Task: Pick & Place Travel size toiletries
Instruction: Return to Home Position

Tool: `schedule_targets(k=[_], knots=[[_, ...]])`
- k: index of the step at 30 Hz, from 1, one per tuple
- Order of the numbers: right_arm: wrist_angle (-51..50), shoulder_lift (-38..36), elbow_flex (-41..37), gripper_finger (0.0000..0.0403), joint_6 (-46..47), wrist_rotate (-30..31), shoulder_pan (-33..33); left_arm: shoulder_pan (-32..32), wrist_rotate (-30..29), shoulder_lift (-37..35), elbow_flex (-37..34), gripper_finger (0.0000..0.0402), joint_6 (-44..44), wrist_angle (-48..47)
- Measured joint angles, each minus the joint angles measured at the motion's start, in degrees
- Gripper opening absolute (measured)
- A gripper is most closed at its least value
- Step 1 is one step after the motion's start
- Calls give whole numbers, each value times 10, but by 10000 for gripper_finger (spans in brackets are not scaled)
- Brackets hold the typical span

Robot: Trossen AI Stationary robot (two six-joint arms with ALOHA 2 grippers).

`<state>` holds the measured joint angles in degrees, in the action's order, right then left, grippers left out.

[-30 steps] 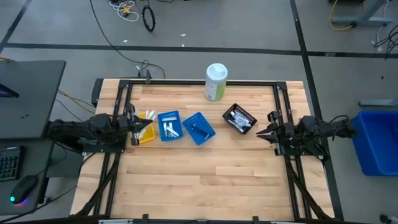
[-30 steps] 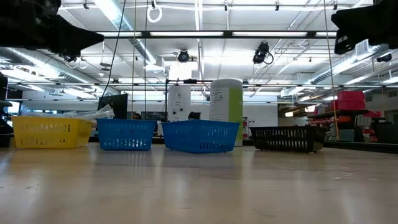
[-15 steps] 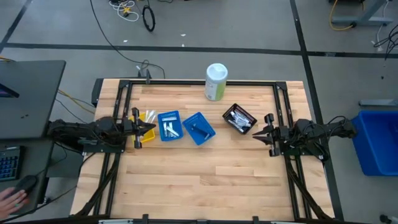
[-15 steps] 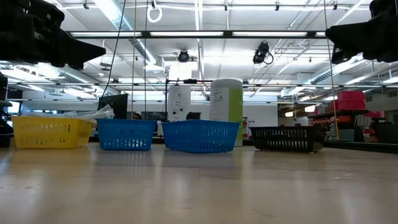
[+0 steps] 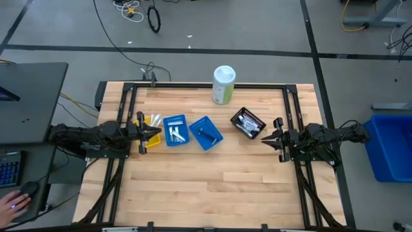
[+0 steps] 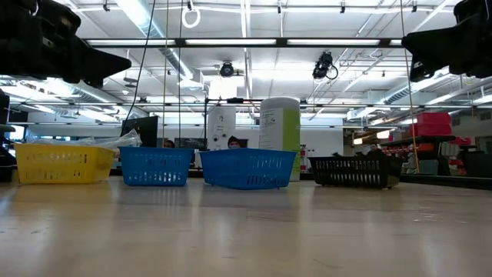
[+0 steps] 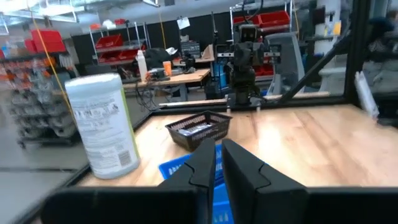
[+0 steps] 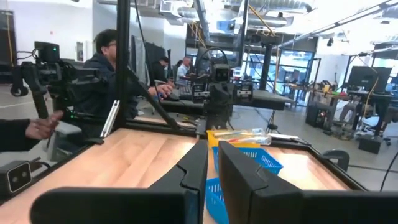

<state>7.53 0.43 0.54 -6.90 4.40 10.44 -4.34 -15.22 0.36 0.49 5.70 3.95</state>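
Travel size toiletries lie in four small baskets in a row across the table's middle. The black basket (image 5: 248, 122) holds white and silver pieces (image 5: 246, 124). One blue basket (image 5: 175, 129) holds white pieces, and the other blue basket (image 5: 206, 133) a dark one. Pale toothbrushes (image 5: 154, 119) stick out of the yellow basket (image 5: 150, 135). My left gripper (image 5: 156, 133) hovers shut above the yellow basket. My right gripper (image 5: 264, 137) hovers shut just right of the black basket. Neither touches anything.
A tall white-green canister (image 5: 223, 84) stands upright at the table's far edge, behind the baskets. The near half of the wooden table (image 5: 206, 187) is bare wood. A black frame rail (image 5: 206, 86) runs around the table. A person's hand (image 5: 14, 201) rests off the table at left.
Both arms came down a little and moved slightly toward the table's middle, the left one over the yellow basket and the right one toward the black basket, then held still. The baskets and their contents have not moved.
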Motion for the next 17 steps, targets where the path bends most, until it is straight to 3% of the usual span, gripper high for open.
schedule_targets(k=[4, 17], knots=[[0, 0, 0, 46, 0, 0, 0, 0, -1, 0, 0, 38, 49, 0], [0, 0, 0, 46, 0, 0, 0, 0, -1, 0, 0, 34, 20, 0]])
